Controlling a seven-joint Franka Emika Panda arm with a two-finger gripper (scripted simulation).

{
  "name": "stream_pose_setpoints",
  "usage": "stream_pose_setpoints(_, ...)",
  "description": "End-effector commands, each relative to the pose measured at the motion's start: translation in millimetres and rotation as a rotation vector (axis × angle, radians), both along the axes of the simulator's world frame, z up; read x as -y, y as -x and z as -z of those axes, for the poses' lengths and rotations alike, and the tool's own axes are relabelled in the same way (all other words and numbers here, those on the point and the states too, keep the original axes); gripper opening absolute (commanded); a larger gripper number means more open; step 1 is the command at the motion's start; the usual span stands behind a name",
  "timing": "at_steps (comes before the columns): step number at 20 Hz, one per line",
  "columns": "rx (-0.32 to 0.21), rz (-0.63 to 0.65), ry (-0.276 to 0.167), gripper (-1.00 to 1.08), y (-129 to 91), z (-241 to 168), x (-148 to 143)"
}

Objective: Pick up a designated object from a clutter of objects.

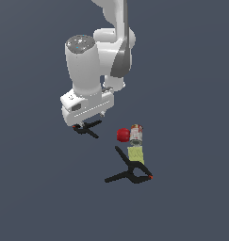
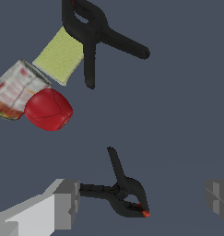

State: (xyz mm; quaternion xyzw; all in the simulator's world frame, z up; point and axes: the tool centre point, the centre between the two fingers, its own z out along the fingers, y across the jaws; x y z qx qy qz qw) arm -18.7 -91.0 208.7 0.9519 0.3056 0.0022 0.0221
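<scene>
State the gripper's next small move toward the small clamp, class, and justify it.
Probably lower the gripper: the gripper is open, with the small black clamp still below its two fingers, one handle only appearing to touch a pad, well apart from the larger clamp.

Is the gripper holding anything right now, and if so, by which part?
Nothing is held. The gripper is open, its fingers still above the small clamp; one finger only appears to be at a handle end, not clamped.
</scene>
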Motion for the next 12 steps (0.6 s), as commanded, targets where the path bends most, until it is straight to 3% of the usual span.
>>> stream_pose_setpoints(1, -0.005, -0.057, 0.002, 1.00, 4, 11, 7)
stream_pose_setpoints(12, -0.024, -0.302, 0.002, 1.00, 26, 55, 34)
